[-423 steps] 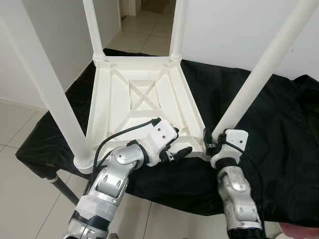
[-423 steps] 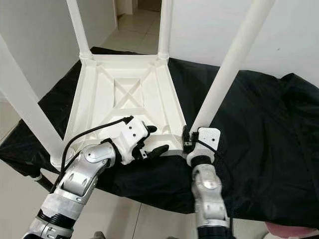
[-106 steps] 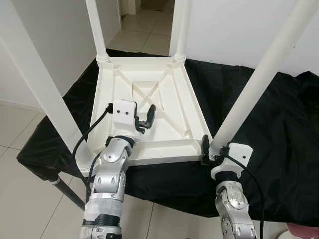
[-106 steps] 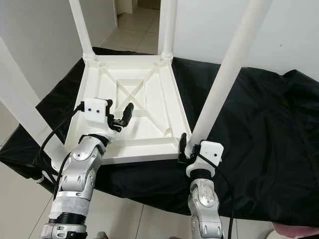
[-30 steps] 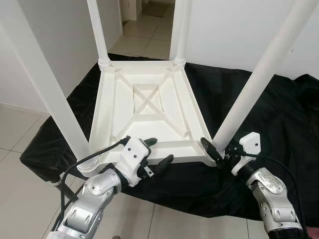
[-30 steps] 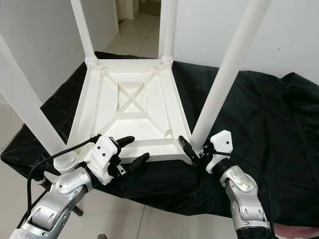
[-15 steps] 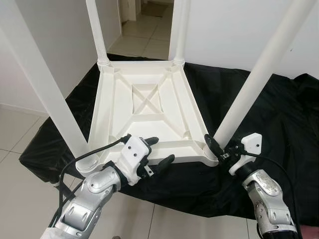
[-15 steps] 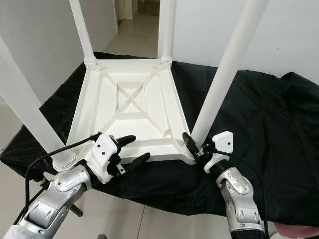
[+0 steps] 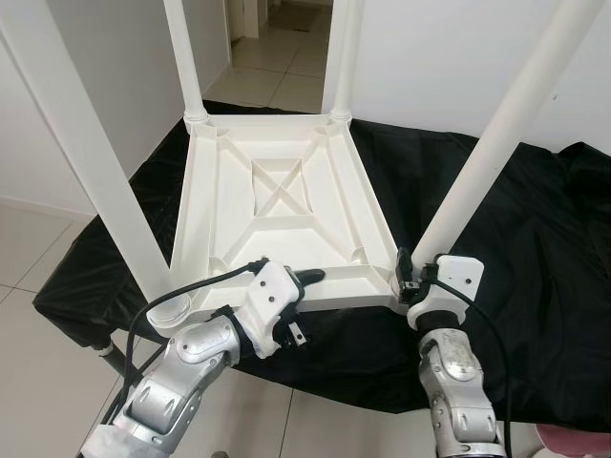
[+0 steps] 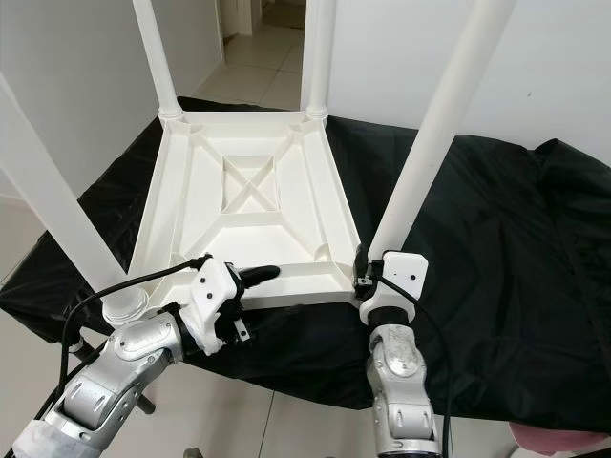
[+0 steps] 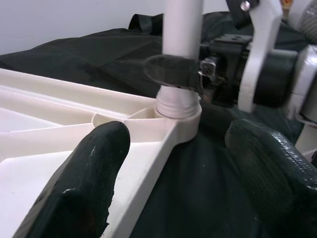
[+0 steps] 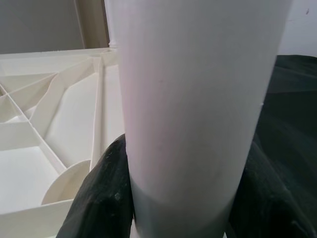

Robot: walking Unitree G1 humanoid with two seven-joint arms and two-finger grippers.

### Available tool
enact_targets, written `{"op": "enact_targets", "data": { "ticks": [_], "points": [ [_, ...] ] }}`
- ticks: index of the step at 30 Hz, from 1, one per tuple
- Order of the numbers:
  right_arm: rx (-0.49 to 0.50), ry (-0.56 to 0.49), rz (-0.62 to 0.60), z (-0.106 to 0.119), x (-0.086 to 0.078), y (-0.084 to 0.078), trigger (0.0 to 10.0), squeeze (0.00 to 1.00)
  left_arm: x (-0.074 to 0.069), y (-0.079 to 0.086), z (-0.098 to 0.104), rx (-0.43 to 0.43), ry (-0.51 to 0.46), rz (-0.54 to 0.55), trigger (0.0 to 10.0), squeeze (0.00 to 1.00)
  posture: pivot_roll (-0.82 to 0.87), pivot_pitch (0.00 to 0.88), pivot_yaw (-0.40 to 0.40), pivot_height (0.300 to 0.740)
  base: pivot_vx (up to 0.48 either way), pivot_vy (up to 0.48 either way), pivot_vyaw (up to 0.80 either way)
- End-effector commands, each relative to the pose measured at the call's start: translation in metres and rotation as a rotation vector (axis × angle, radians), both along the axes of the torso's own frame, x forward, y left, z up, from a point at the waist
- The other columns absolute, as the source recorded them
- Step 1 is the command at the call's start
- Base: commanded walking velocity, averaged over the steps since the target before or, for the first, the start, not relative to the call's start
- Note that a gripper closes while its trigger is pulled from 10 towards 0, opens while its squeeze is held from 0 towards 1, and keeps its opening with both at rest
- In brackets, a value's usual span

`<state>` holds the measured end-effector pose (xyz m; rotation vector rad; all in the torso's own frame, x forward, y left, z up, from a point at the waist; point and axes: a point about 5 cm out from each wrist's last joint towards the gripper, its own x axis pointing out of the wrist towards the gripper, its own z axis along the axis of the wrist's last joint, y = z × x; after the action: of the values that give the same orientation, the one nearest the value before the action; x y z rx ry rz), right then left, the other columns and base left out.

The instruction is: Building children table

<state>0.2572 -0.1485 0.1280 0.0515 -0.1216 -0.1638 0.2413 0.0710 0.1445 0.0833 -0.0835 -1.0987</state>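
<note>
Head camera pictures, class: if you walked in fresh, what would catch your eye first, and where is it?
An upside-down white table top lies on a black cloth, its four legs pointing up. At the near right corner, the right gripper clasps the base of the near right leg. The left gripper straddles the top's near edge with its fingers apart.

You've got white walls [image 9: 449,57] all round, pale floor tiles [image 9: 38,258] off to the left, and a doorway [image 9: 286,48] straight ahead opening onto more tile. A black cloth [image 9: 535,248] covers the tabletop. Light's bright and even.
</note>
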Motion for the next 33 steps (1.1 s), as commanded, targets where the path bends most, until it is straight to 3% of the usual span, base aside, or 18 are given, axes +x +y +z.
{"op": "enact_targets", "data": {
  "ticks": [1,13,14,15,20,23,26,27,30,33],
  "points": [
    [0.005,0.046,-0.027,-0.008,-0.003,0.005,10.0,0.0,0.002,0.001,0.0,-0.003,0.013,-0.02,10.0,0.0,-0.07,0.0,-0.025,0.74,0.0,0.0,0.0],
    [0.051,0.007,0.103,-0.002,0.0,0.006,10.0,0.0,0.01,0.003,0.003,-0.006,0.009,-0.015,10.0,0.0,-0.07,0.0,-0.022,0.74,0.0,0.0,0.0],
    [0.054,-0.001,0.108,-0.001,0.0,0.004,10.0,0.15,0.011,0.003,0.003,-0.006,0.008,-0.02,10.0,0.0,-0.08,0.0,-0.023,0.74,0.0,0.0,0.0],
    [0.047,-0.009,0.104,0.0,0.0,0.0,10.0,1.0,0.011,0.002,0.003,-0.007,0.007,-0.025,10.0,0.0,-0.08,0.0,-0.026,0.74,0.0,0.0,0.0],
    [-0.011,-0.027,0.119,0.004,0.002,-0.01,10.0,1.0,0.01,0.0,0.002,0.001,0.009,-0.046,10.0,0.0,-0.08,0.0,-0.034,0.74,0.0,0.0,0.0],
    [-0.01,-0.045,0.256,0.008,0.002,-0.02,10.0,1.0,0.008,0.0,0.002,0.007,0.029,-0.093,10.0,0.0,-0.08,0.0,-0.038,0.74,0.0,0.0,0.0],
    [-0.007,-0.046,0.281,0.009,0.002,-0.021,10.0,1.0,0.008,0.0,0.002,0.004,0.032,-0.101,10.0,0.0,-0.08,0.0,-0.038,0.74,0.0,0.0,0.0],
    [-0.02,-0.043,0.36,0.009,0.0,-0.027,10.0,0.0,0.008,-0.002,0.003,0.001,0.031,-0.106,10.0,0.0,-0.08,0.0,-0.035,0.74,0.0,0.0,0.0],
    [-0.033,-0.038,0.394,0.009,-0.001,-0.029,10.0,0.0,0.008,-0.002,0.004,0.0,0.032,-0.107,10.0,0.0,-0.08,0.0,-0.035,0.74,0.0,0.0,0.0],
    [-0.06,-0.019,0.563,0.009,-0.001,-0.04,10.0,0.0,0.004,-0.005,0.001,0.025,0.034,-0.145,10.0,0.0,-0.08,0.0,-0.03,0.74,0.0,0.0,0.0]
  ]
}}
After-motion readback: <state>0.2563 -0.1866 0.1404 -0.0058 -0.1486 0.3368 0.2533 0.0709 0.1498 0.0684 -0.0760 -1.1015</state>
